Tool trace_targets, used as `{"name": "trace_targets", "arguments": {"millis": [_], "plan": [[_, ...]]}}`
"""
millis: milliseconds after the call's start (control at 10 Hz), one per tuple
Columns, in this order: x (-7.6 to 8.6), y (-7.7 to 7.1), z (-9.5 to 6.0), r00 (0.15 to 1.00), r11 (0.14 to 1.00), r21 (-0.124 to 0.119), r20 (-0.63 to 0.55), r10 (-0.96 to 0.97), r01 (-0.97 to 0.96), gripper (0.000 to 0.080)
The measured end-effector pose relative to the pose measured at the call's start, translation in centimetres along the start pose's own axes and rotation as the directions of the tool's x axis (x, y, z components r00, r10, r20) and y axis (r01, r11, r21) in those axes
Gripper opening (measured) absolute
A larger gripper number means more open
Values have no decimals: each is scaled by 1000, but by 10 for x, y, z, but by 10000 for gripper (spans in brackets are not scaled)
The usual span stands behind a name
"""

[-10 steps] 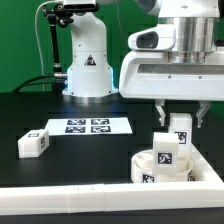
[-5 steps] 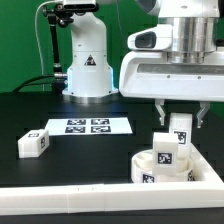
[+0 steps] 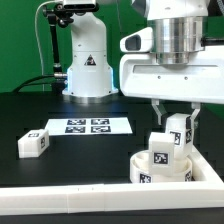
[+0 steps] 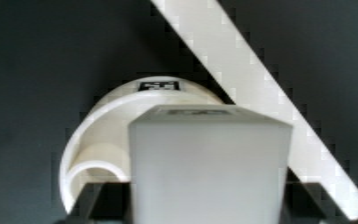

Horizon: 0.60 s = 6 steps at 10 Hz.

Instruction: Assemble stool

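My gripper (image 3: 177,118) is shut on a white block leg (image 3: 179,130) and holds it upright just over the far side of the round white seat (image 3: 150,173). A second tagged leg (image 3: 162,150) stands on the seat in front of the held one. A third leg (image 3: 33,142) lies loose on the black table at the exterior view's left. In the wrist view the held leg (image 4: 208,160) fills the space between the dark fingers (image 4: 101,196) of the gripper (image 4: 206,200). The seat (image 4: 114,125) curves beyond it.
The marker board (image 3: 88,126) lies flat behind the loose leg. A long white border wall (image 3: 70,204) runs along the front and turns up past the seat; it also shows as a diagonal band (image 4: 247,70). The arm's white base (image 3: 88,65) stands at the back.
The arm's wrist has turned in place, with the leg still gripped over the seat. The seat and the leg standing on it have shifted slightly left; everything else is in the same place.
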State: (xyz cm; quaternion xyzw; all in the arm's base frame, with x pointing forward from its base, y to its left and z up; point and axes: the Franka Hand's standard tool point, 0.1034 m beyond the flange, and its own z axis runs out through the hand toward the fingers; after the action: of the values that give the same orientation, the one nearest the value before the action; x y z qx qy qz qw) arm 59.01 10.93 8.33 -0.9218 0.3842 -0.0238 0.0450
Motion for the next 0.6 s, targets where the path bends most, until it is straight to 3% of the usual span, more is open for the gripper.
{"name": "trace_targets", "arguments": {"millis": [600], "plan": [[-3,-2,1,919,919,6,9,393,-394,340]]}}
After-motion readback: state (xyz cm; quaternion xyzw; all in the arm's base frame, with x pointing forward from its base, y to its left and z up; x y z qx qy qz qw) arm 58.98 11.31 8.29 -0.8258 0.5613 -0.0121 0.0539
